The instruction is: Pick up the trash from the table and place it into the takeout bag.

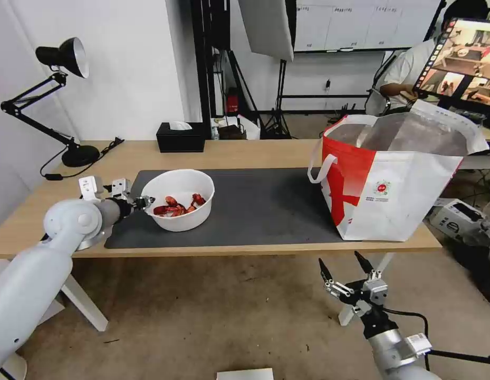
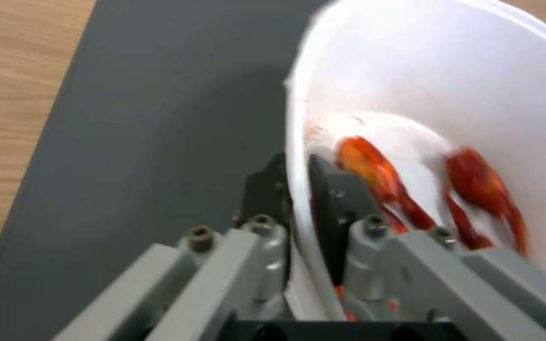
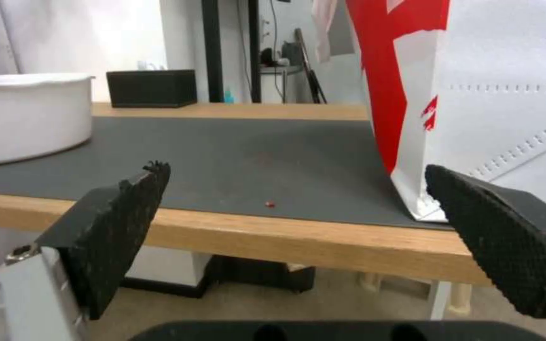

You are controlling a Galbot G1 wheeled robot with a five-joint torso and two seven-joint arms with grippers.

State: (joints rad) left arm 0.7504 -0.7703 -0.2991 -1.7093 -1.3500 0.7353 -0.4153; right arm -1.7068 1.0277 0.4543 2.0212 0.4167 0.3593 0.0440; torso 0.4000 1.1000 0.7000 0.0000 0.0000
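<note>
One bowl rim pinched in our left claw [image 2: 297, 189].
Our right claw [image 1: 346, 273] gapes wide above counter [image 1: 245, 153] level; lifted tilted, the white bowl [image 1: 179, 198] could spill shells [image 1: 177, 206].

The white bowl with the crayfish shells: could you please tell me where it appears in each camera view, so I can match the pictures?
Head view: the white bowl sits on the near-left part of the dark grey mat, its rim pinched by the left gripper.
Left wrist view: the bowl takes up the right side, its rim between the gripper's fingers.
Right wrist view: its side shows at the left edge.
Shared landmark: the mat under it.
</note>
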